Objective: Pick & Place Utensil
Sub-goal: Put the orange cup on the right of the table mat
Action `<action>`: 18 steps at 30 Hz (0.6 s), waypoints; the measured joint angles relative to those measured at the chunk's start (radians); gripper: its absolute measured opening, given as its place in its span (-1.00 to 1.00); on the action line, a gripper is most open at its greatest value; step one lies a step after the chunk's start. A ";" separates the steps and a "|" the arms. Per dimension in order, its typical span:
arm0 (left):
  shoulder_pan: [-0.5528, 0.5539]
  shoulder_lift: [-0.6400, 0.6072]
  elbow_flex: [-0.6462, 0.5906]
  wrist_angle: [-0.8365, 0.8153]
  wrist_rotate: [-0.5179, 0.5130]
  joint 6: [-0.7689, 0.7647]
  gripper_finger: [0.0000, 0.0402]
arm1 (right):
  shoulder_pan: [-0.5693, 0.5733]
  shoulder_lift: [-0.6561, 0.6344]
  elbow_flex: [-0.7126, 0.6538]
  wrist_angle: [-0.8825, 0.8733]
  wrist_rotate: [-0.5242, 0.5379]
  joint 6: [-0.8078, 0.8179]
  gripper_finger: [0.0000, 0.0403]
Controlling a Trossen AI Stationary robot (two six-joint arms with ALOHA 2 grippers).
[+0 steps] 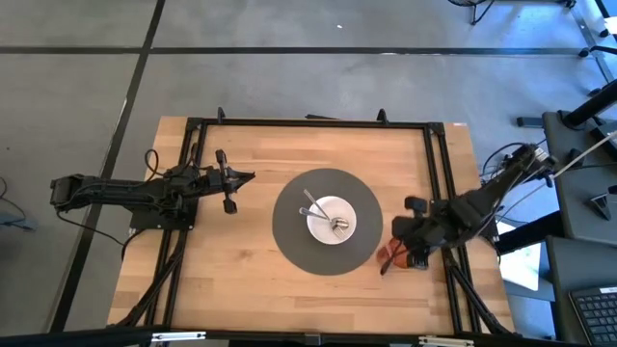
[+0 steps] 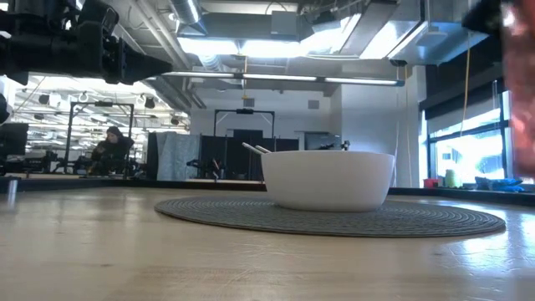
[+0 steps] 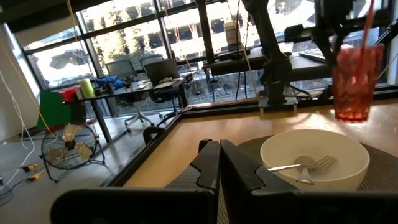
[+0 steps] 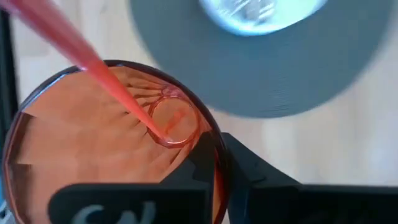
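A white bowl (image 1: 316, 229) sits on a round grey mat (image 1: 289, 236) at the table's middle, with a metal fork (image 3: 318, 163) and another metal utensil (image 1: 318, 207) lying in it. A translucent red cup (image 1: 390, 255) hangs to the right of the mat, a red utensil (image 4: 118, 93) leaning in it with its handle over the rim. My right gripper (image 1: 397, 249) is shut on this cup. My left gripper (image 1: 249, 177) hovers shut left of the mat, pointing at the bowl. My right gripper (image 4: 217, 168) has the red cup's rim (image 4: 210, 140) pinched, one finger (image 4: 189, 165) inside the cup and one (image 4: 255, 177) outside its wall. The fingers come from above. The low view shows the cup (image 2: 520, 92) lifted clear of the table.
A black frame (image 1: 308, 122) runs along the table's far and side edges. Bare wood lies in front of the mat (image 2: 334, 219) and between it and the left gripper. A person sits far off in the room (image 2: 110, 146).
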 joint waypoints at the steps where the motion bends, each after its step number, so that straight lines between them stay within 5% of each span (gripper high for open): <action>1: 0.000 0.000 0.000 0.000 0.000 0.000 -0.97 | -0.018 0.000 0.040 -0.043 0.017 -0.010 -0.94; 9: 0.000 0.000 0.000 0.000 0.000 0.000 -0.97 | -0.246 -0.002 0.290 -0.297 0.176 -0.105 -0.94; 14: 0.000 0.000 0.000 0.000 0.000 0.000 -0.97 | -0.451 -0.006 0.267 -0.226 0.146 -0.272 -0.94; 18: 0.000 0.000 0.000 -0.002 0.000 0.000 -0.97 | -0.602 -0.004 0.187 -0.088 -0.010 -0.439 -0.94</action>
